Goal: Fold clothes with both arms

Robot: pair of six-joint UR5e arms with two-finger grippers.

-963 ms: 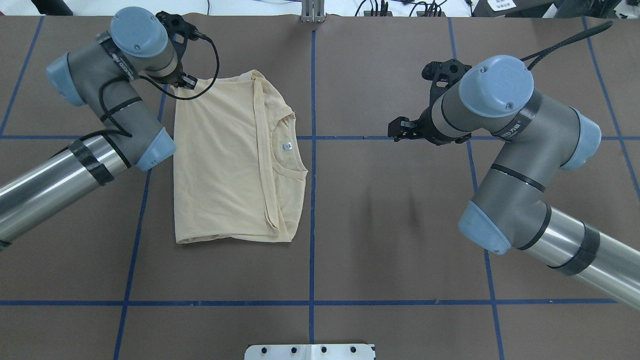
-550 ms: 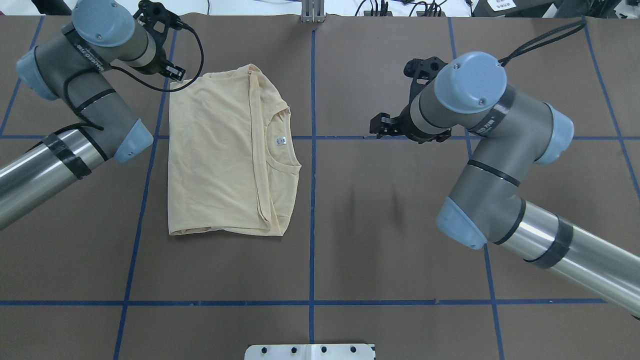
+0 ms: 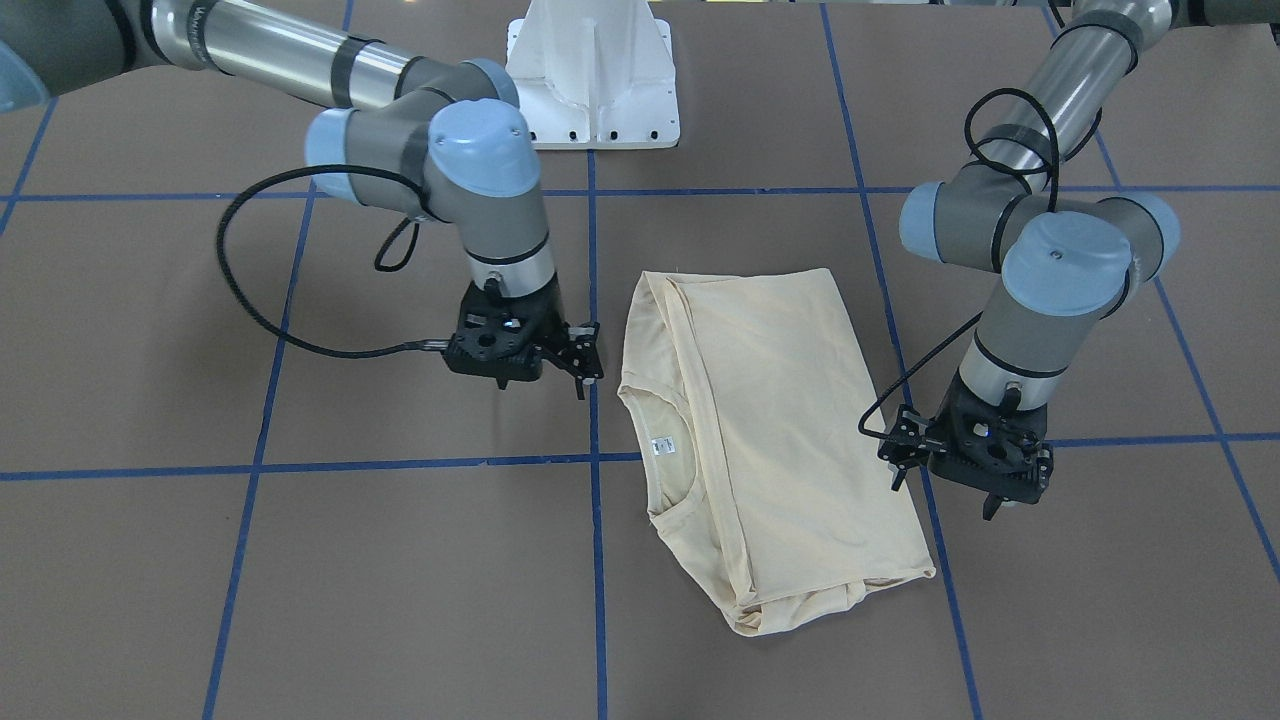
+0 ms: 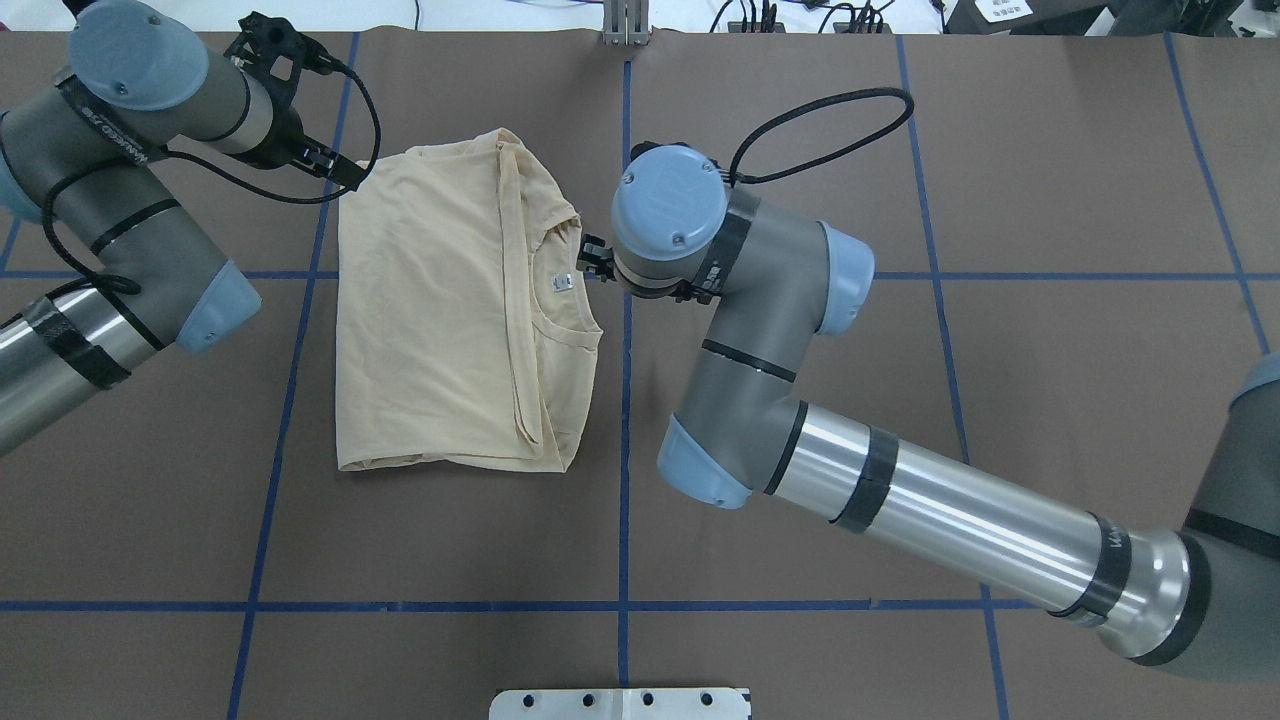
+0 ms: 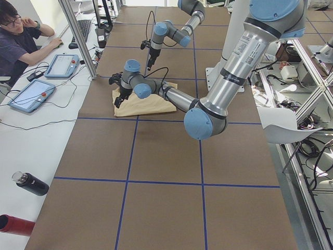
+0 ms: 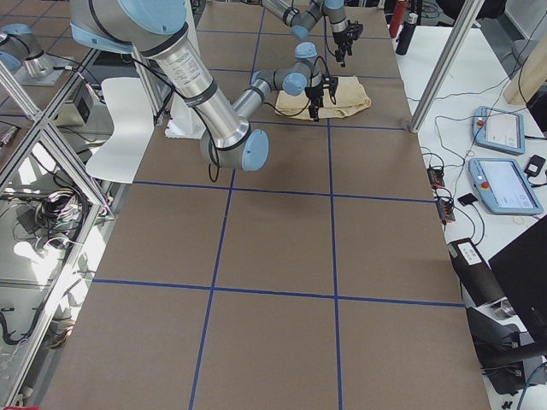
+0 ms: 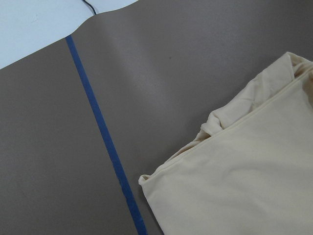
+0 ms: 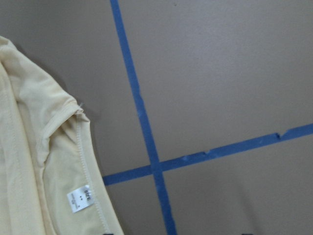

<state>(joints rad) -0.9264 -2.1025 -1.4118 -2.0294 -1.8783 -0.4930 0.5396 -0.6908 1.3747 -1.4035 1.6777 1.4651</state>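
Brown-covered table [image 4: 800, 150], ruled into big squares by blue tape [image 4: 625, 480]. White base [image 4: 620, 703] sitting at the robot's edge (only its front lip seen from overhead). Straight out from that base, a little to the robot's left of it: one folded cream shirt [image 4: 440, 330], lying flat, white neck label up. Neckline just beside the tape line running out from the base; a cross line passing under the cloth.

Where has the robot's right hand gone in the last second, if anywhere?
Yes, it moved. In the overhead view the right hand slid left, reaching the blue centre line beside the T-shirt.
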